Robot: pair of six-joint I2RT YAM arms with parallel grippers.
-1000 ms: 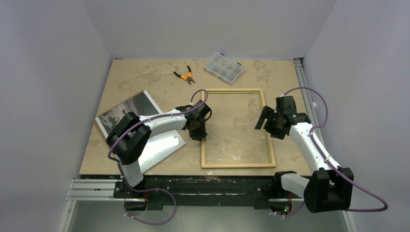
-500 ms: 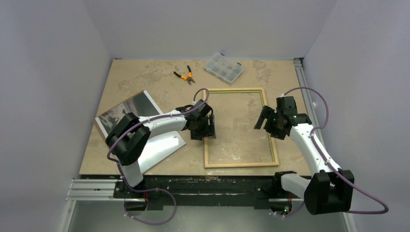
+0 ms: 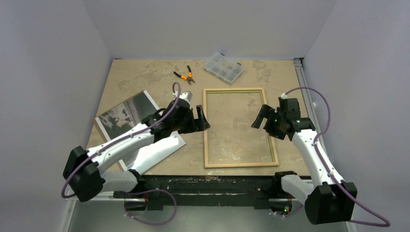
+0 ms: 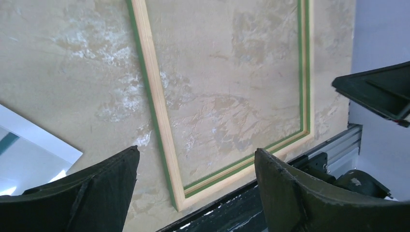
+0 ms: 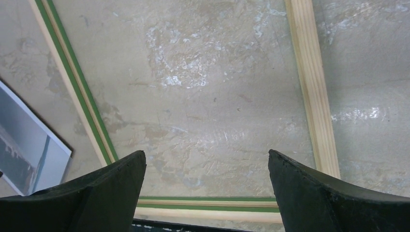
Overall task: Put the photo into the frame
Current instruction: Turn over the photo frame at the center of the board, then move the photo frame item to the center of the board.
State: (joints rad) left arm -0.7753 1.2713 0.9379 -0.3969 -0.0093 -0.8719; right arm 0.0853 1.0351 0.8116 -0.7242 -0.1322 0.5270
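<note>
While flat, frame [image 3: 241, 164] near photo [image 3: 126, 112].

Through my right wrist camera I look down on the frame [image 5: 309, 87], pale wood rails edged in green, flat on the mottled beige surface [image 5: 372, 72]. The right gripper [image 5: 205, 157] has its jaws spread wide, holding nothing. A corner of the photo [image 5: 24, 150] lies just outside the left rail.

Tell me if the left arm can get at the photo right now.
Probably yes: the left pincer is open and empty, and the photo lies flat on that arm's own side with nothing resting on it.
</note>
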